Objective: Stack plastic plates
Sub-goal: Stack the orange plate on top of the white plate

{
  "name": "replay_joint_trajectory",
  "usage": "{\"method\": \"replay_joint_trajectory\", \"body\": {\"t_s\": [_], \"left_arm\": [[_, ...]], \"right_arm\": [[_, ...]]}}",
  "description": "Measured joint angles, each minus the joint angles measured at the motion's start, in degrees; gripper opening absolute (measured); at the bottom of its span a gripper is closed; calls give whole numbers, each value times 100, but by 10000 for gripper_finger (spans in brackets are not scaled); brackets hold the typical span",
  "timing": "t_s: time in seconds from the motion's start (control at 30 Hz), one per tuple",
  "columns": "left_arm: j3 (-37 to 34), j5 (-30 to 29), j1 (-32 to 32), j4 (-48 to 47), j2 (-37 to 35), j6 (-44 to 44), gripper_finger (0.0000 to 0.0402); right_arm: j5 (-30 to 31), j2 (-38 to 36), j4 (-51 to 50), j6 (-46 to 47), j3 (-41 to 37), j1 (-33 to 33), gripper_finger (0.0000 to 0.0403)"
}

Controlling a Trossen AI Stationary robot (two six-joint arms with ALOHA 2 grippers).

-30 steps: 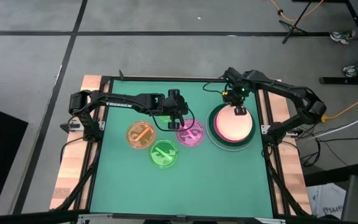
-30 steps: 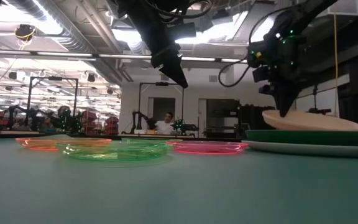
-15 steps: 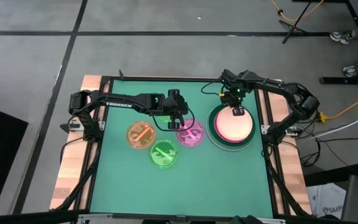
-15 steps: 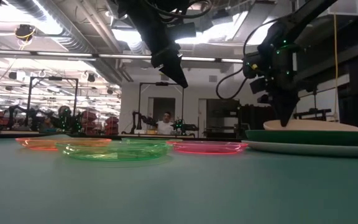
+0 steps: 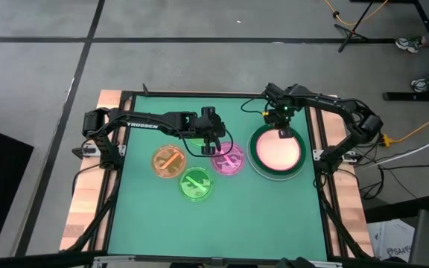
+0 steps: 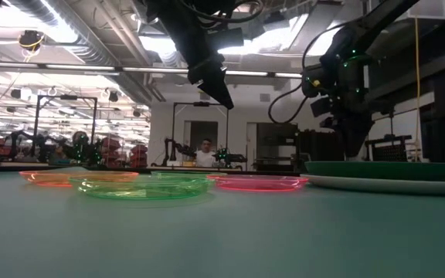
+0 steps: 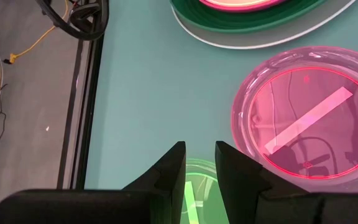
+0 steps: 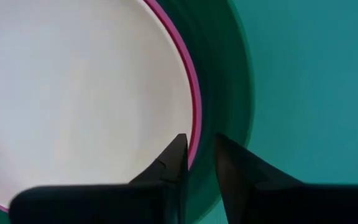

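One lime plate [image 7: 194, 193] behind fingers.

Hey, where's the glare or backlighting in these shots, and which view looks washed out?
Low view: bright ceiling lights behind leave both arms as dark silhouettes. Right wrist view: the top plate in the stack is washed out to near white, with only a pink rim showing. Left wrist view: evenly lit, a shadow of cable crosses the translucent pink plate. High view: even light, no strong glare.

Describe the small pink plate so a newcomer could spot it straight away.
On the green table, find the big stack of plates on the right. Just left of it lies the small pink plate, translucent with a pale centre bar; its small neighbours are orange and lime green.
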Motion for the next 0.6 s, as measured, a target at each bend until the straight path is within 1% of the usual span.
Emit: {"method": "replay_joint_trajectory", "body": {"t_s": [0.17, 0.33, 0.47, 0.6], "left_arm": [[0, 4, 29, -20, 1, -204, 80], [0, 2, 203, -412, 1, -593, 80], [0, 26, 375, -858, 0, -804, 80], [0, 424, 534, -1218, 0, -861, 80]], "right_arm": [[-11, -6, 59, 0, 0, 7, 69], [4, -217, 138, 40, 0, 90, 69], [223, -512, 229, 71, 2, 375, 69], [277, -675, 493, 90, 2, 794, 69]]}}
